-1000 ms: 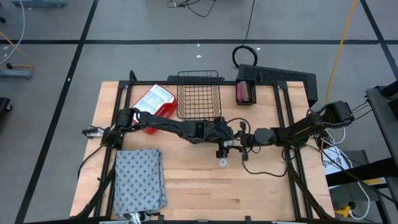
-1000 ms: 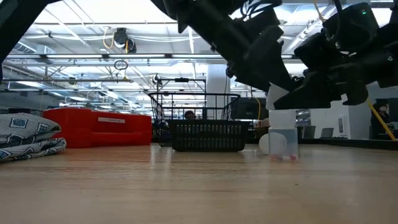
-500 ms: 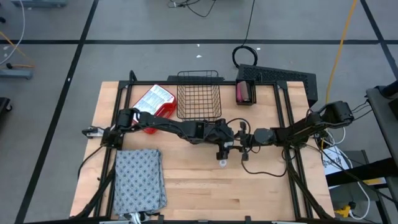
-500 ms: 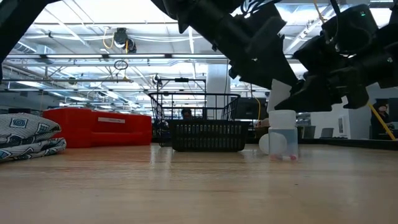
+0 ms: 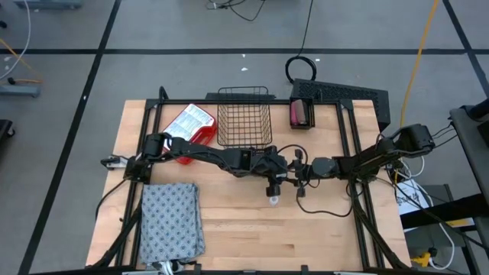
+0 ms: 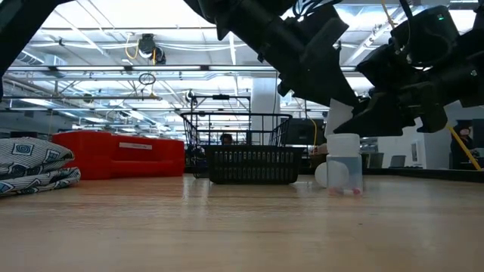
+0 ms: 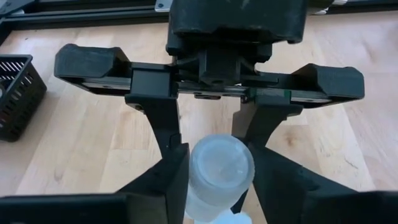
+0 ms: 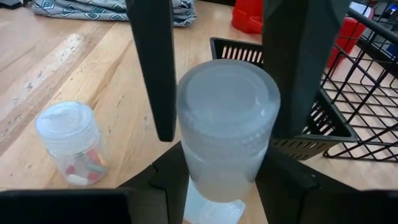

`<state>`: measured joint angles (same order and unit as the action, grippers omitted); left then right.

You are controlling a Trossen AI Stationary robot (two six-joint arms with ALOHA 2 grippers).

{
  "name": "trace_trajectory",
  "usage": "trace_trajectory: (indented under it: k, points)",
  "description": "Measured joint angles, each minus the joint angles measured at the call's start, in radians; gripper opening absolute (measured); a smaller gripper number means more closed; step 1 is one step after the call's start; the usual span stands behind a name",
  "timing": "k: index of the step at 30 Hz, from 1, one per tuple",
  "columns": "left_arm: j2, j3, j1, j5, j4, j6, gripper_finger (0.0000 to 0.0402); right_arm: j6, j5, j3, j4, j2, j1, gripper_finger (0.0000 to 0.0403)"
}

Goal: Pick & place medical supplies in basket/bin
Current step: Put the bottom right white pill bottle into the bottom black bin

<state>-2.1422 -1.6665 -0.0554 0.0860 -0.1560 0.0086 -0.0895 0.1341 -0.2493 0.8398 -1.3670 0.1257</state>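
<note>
- Two grippers meet over the middle of the worktop [image 5: 321,237], and I see both of them set around the same vial [image 8: 227,118].
- My right gripper [image 8: 227,180] is clenched on that vial: its fingers [image 8: 168,180] hug the lower body on both sides, and the vial stands upright between them with its pale cap on top.
- My left gripper [image 7: 221,186] reaches in from the opposite side. Its fingers [image 7: 171,177] flank the same vial, right against its sides, but I cannot tell whether they are pressing on it or only lying alongside.
- In the low view the held vial is up off the worktop, tucked between the two dark grippers.
- A second vial [image 8: 68,140] stands upright on the worktop just beside the grippers, touched by neither. It is clear, with a white cap and a few pink and white pieces at the bottom.
- I see the basket [image 5: 244,122] at the far edge of the worktop, well apart from the vials, with a red box [image 5: 191,122] touching its left side.
- My view from above shows the cloth [image 5: 172,221] folded at the near left corner, untouched.
</note>
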Motion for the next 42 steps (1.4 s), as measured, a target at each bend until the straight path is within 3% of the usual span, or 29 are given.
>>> trace_trajectory:
  k: [8, 18, 23, 31, 36, 42]
  points:
    - [0.006, 0.0, 0.0, 0.003, -0.004, 0.012, 0.0142, 0.0, 0.0, 0.0, 0.0, 0.0, 0.0, 0.0166]
    - [0.12, 0.03, 0.002, 0.049, -0.157, -0.108, 0.0141, 0.051, -0.005, 0.0, 0.002, 0.002, 0.001, 0.0184]
    - [0.267, 0.181, 0.002, 0.162, -0.121, -0.134, 0.0141, 0.051, -0.004, 0.002, -0.021, 0.016, 0.0, 0.0177]
    - [0.559, 0.607, 0.006, 0.298, 0.137, -0.241, 0.0141, 0.052, -0.003, 0.001, -0.014, 0.021, -0.001, 0.0171]
    - [0.582, 0.785, 0.006, 0.28, 0.335, -0.335, 0.0141, 0.052, 0.0, 0.001, 0.009, 0.021, -0.002, 0.0171]
    - [0.528, 0.814, -0.001, 0.282, 0.363, -0.412, 0.0141, 0.051, 0.028, 0.001, 0.028, 0.021, -0.002, 0.0171]
